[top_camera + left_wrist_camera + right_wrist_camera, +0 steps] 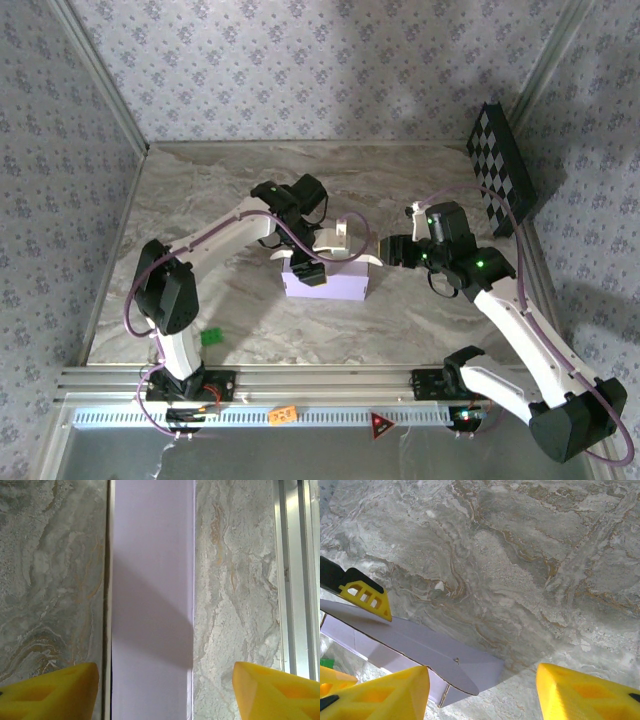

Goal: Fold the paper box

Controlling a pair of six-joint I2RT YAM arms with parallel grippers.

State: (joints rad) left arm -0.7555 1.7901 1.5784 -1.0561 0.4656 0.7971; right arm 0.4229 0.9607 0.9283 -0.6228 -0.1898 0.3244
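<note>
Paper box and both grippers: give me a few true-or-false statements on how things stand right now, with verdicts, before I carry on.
1. The paper box shows lavender card in the top view. True.
2. The left gripper is clamped shut on the box. False: its fingers stand apart, one on either side of a lavender panel.
3. The right gripper is open, with a lavender flap beside one finger. True.
4. The checkerboard panel lies flat under the box. False: it leans at the far right corner, apart from the box.
5. A small green thing lies near the left arm's base. True.
</note>
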